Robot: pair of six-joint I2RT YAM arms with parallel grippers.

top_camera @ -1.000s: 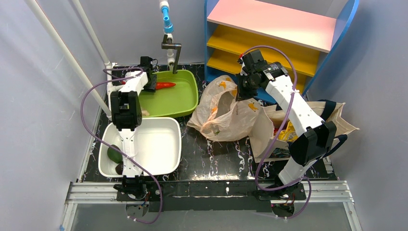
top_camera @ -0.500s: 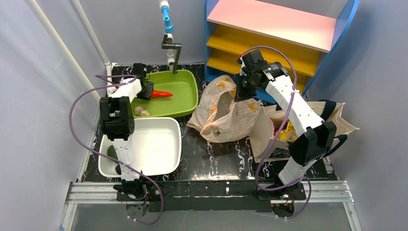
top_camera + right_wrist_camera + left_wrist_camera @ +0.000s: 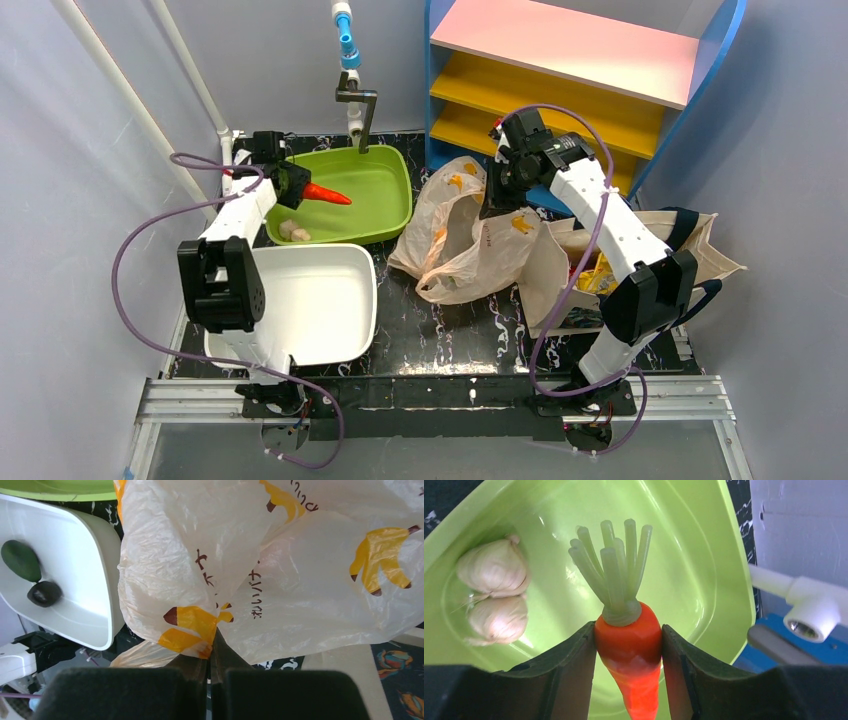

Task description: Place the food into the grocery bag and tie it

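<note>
Overhead, the black marbled tabletop point(image 3: 440, 325) sits boxed in by pale lilac walls point(image 3: 80, 250), with a blue shelf unit point(image 3: 560, 80) of pink and yellow boards at the back right and a white pipe point(image 3: 343, 30) behind the green tub point(image 3: 398, 215). The left gripper point(image 3: 288, 186) is clamped on the carrot point(image 3: 629, 640), held over that tub near two garlic bulbs point(image 3: 494, 570). The right gripper point(image 3: 210, 660), fingers pressed together, pinches an edge of the grocery bag point(image 3: 300, 605), which sprawls mid-table beside a cream tote point(image 3: 700, 250). An avocado point(image 3: 21, 560) and a dark ball point(image 3: 45, 593) lie in the white tub point(image 3: 340, 340).
</note>
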